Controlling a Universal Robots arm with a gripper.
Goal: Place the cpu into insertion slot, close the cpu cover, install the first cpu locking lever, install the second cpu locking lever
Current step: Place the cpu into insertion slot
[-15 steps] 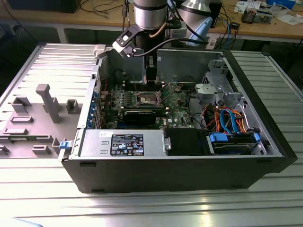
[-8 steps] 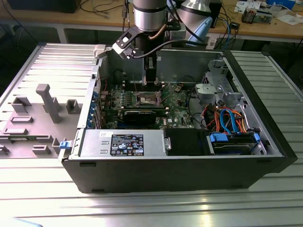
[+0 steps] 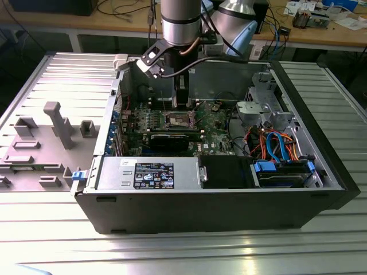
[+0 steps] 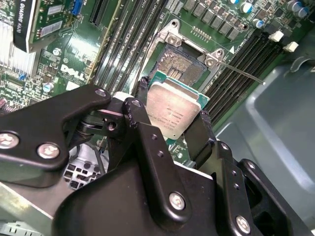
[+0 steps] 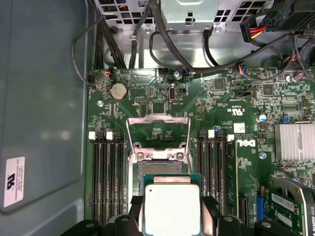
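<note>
**CPU gripped over the slot, nothing seated yet**

Step 1 of 4 is underway and, as far as I can judge, none are finished. The end effector (image 4: 173, 105) pinches the cpu (image 4: 173, 112) by two opposite edges, w/ the silver top facing both wrist cams. The chip hangs just beside and partly over the insertion slot (image 4: 184, 64). It looks tilted relative to the slot and clear of it, so prob. not seated.

The cover (image 5: 158, 118) stands swung up and open behind the slot, w/ the board visible through its window, so it is not closed. One thin lever rod (image 4: 241, 72) sticks out sideways from a slot corner, unlatched. Can't make out whether the 2nd lever is latched.

In the exterior view the arm reaches down into the open pc case (image 3: 172, 200). The end effector sits approx. centre of frame, a bit above the middle, over the green board (image 3: 215, 134). The case rests on a slatted metal tabletop (image 3: 172, 252).

Left to do, by my read: seat the chip, close the cover, latch both levers.
</note>
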